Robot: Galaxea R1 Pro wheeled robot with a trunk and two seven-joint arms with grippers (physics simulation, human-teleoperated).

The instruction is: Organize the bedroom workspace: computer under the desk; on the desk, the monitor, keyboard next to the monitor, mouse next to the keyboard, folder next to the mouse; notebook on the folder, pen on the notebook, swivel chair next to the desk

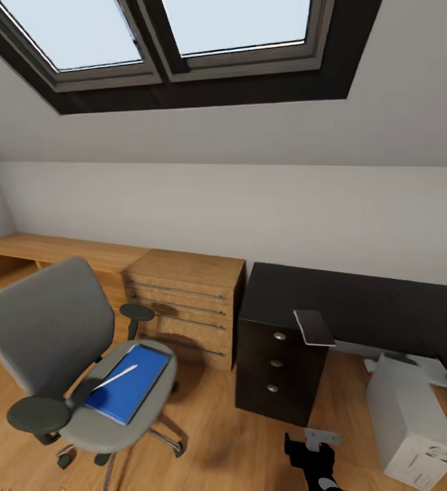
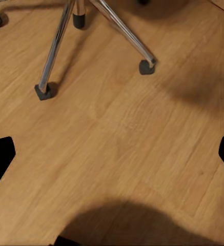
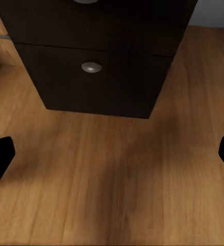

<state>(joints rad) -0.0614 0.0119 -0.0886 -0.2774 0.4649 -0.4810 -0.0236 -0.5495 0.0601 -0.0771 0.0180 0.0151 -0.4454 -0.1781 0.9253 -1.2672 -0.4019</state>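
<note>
The grey swivel chair [image 1: 53, 341] stands on the wooden floor at the left. On its seat lies the blue folder [image 1: 129, 383], with the whitish pen [image 1: 116, 377] on top of it. The black desk [image 1: 360, 300] is at the right, and the dark grey notebook [image 1: 313, 326] overhangs its front edge above the drawers [image 1: 276, 372]. The light grey computer [image 1: 411, 419] stands on the floor at the desk's front. My left gripper [image 2: 112, 156] is open over bare floor near the chair's chrome base [image 2: 60, 41]. My right gripper [image 3: 112, 156] is open, facing the drawers [image 3: 91, 66]. Monitor, keyboard and mouse are out of view.
Low wooden shelving with a drawer unit [image 1: 186, 300] runs along the wall between the chair and the desk. My right arm [image 1: 312, 457] shows low in the head view, in front of the drawers. A sloped ceiling with skylights [image 1: 182, 34] is overhead.
</note>
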